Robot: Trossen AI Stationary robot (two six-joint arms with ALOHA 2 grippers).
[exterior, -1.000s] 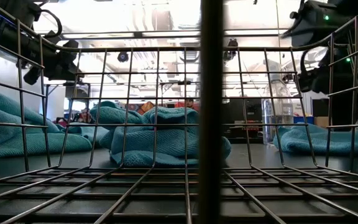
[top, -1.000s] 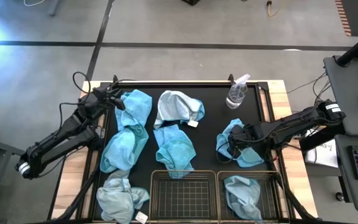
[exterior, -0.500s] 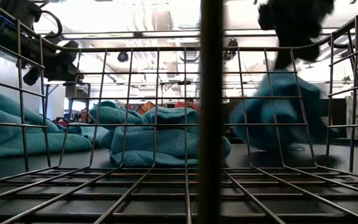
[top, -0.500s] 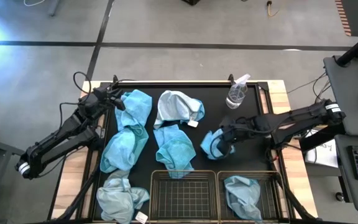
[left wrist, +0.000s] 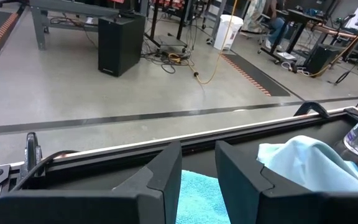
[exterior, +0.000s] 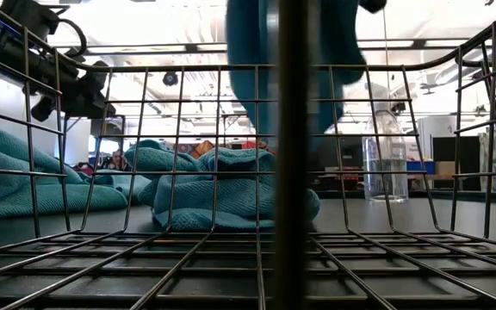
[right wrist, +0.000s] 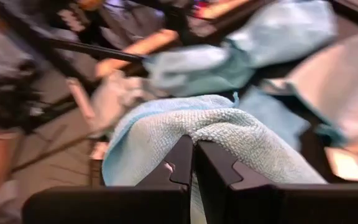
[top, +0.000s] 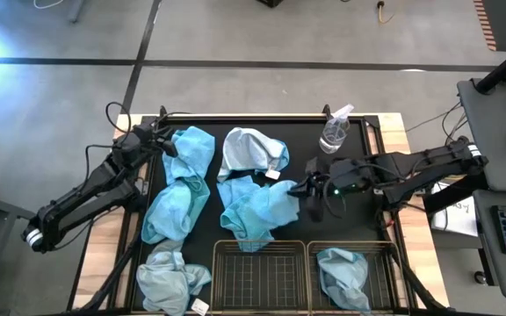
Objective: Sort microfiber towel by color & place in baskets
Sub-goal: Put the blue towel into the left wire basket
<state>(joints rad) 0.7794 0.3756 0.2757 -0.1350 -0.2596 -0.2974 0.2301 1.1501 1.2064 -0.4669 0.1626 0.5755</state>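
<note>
— High view first: which way does the carried towel (top: 275, 200) run?

— It trails from the right pincer (top: 310, 195) toward the table's left side, long axis across the surface (top: 301, 140), overlapping the turquoise towel (top: 242, 215) in the middle.

— And half a second ago?

— It was bunched further right; it has travelled left, and in the low view it now hangs high, where before it sat lower right.

— Grip?

— Right wrist view shows the fingers (right wrist: 213, 169) pinched together on the cloth. The left pincer (left wrist: 197, 171), parted, waits at the far left corner.

— Baskets?

— Left basket (top: 259, 274) holds nothing; right basket (top: 354, 276) holds one pale towel (top: 341, 270).
</note>
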